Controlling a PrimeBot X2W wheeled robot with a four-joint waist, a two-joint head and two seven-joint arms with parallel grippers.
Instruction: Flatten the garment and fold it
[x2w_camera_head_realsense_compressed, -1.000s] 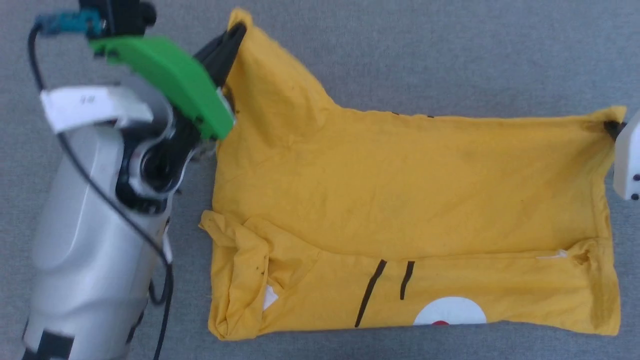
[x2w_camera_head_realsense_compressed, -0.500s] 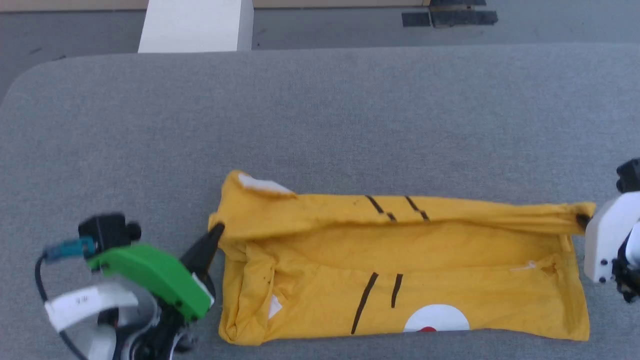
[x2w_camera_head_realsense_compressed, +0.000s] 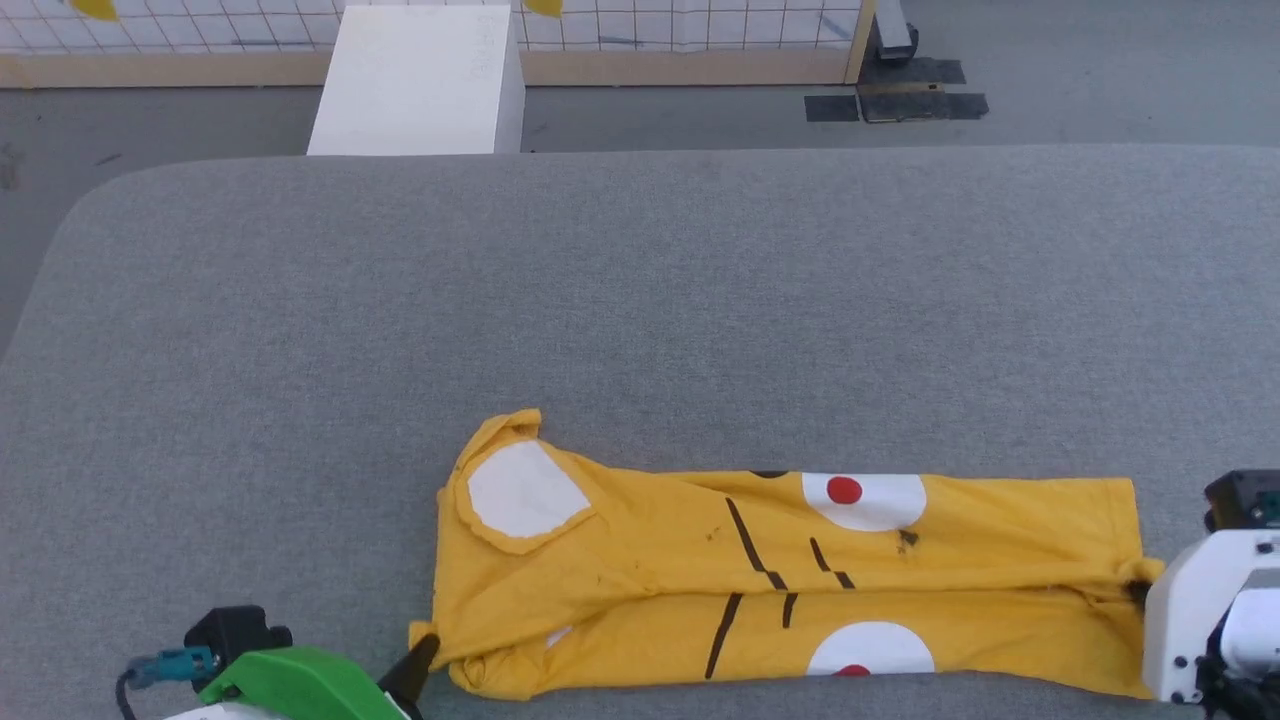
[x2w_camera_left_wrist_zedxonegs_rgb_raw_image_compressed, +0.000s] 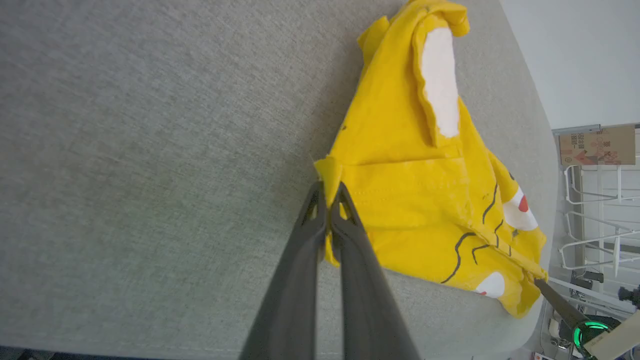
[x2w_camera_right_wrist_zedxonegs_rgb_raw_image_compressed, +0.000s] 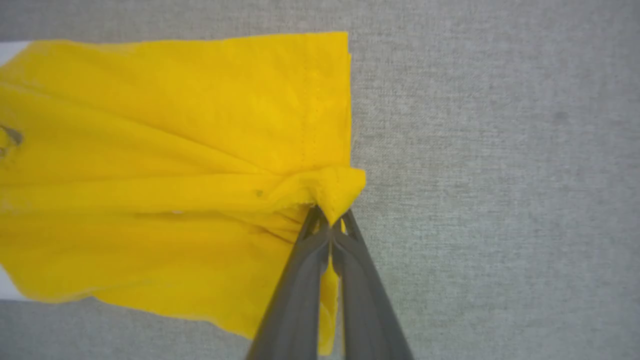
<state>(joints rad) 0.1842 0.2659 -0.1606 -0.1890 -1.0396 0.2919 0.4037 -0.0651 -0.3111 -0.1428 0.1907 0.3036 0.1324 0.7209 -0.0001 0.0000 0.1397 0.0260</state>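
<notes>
Meanwhile the bright yellow short-sleeved cotton T-shirt (x2w_camera_head_realsense_compressed: 640, 560) had changed shape since half a second before: the far layer, which then stood back and left a strip of plain yellow open, now lay folded over toward the near edge of the grey fabric-covered table (x2w_camera_head_realsense_compressed: 640, 300), making one long flat band along that edge. The whole head view had also shifted upward, so the camera itself had moved. One T-shirt lay there, held by two grippers. The left gripper (x2w_camera_left_wrist_zedxonegs_rgb_raw_image_compressed: 327, 192) was closed on the cloth at the band's left near corner, its dark fingers (x2w_camera_left_wrist_zedxonegs_rgb_raw_image_compressed: 300, 280) pressed together with yellow fabric between the tips. The right gripper (x2w_camera_right_wrist_zedxonegs_rgb_raw_image_compressed: 330, 220) was likewise clamped on a bunched fold at the right end. On the cloth showed two white ovals with red dots, one on the upper layer (x2w_camera_head_realsense_compressed: 865, 500) and one cut by the near fold (x2w_camera_head_realsense_compressed: 870, 650), plus one plain white patch (x2w_camera_head_realsense_compressed: 525, 490) on the turned-over flap at the left, and several black line marks. One white box (x2w_camera_head_realsense_compressed: 415, 85) stood beyond the far edge. One brown cardboard carton (x2w_camera_left_wrist_zedxonegs_rgb_raw_image_compressed: 597, 145) carried red print too small to read.
</notes>
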